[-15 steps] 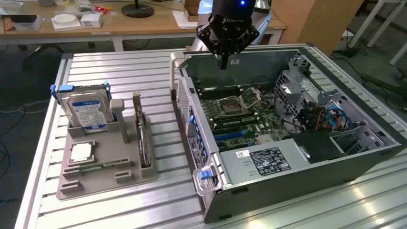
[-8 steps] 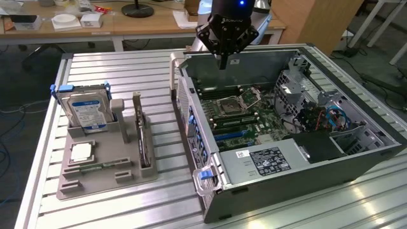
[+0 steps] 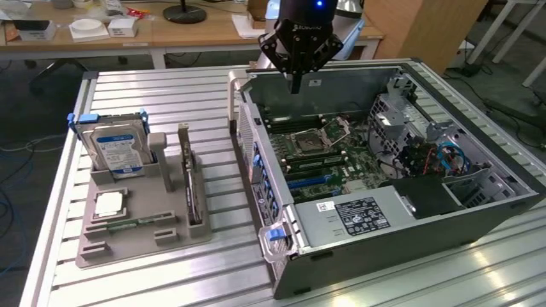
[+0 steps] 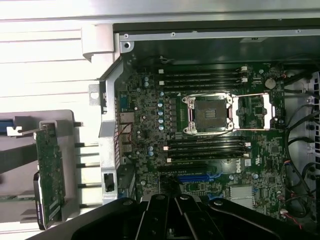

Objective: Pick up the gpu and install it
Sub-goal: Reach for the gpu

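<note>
The gpu (image 3: 191, 185) is a thin dark card standing on edge in a slot of the grey holder tray (image 3: 128, 248), at the exterior view's left of the open computer case (image 3: 426, 211). In the wrist view the gpu (image 4: 49, 170) shows its circuit face beside the case wall. My gripper (image 3: 295, 86) hangs above the far end of the case, over the motherboard (image 3: 328, 150). Its black fingers (image 4: 165, 212) are shut together with nothing between them. It is well apart from the gpu. A blue expansion slot (image 4: 197, 176) lies on the board near the CPU socket (image 4: 209, 114).
The tray also holds an upright hard drive (image 3: 115, 147), a square chip (image 3: 109, 203) and a slim memory stick (image 3: 137, 222). The case's power supply (image 3: 358, 214) and cables (image 3: 435, 160) fill its near and right parts. A desk (image 3: 128, 32) with small items stands behind the slatted table.
</note>
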{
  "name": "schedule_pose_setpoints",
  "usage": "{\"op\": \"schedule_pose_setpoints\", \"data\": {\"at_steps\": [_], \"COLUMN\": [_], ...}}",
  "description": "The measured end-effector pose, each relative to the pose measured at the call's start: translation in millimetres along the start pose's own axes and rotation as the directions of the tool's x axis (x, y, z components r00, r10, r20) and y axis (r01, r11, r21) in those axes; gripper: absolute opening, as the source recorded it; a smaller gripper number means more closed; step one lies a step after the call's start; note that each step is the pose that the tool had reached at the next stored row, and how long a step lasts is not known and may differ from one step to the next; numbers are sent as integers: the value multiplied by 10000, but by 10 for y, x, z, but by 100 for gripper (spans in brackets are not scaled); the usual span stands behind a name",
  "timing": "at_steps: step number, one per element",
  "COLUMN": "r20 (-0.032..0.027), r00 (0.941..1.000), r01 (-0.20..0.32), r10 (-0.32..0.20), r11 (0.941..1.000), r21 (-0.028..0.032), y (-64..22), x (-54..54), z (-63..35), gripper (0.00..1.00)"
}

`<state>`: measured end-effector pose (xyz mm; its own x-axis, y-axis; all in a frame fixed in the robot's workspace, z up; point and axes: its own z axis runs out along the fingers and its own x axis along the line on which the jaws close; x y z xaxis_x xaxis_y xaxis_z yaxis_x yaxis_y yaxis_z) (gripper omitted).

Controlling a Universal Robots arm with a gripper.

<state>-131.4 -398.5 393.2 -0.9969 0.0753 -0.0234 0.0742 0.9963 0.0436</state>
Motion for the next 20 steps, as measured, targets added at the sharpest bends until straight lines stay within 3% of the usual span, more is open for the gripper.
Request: {"op": "schedule_pose_setpoints", "data": {"at_steps": [20], "r20": [0], "r00": [10000], "r01": [1], "r10": [-1], "r11": [10000], "r21": [1], "y": [-14], "x": [185], "z": [-5], "gripper": [10]}}
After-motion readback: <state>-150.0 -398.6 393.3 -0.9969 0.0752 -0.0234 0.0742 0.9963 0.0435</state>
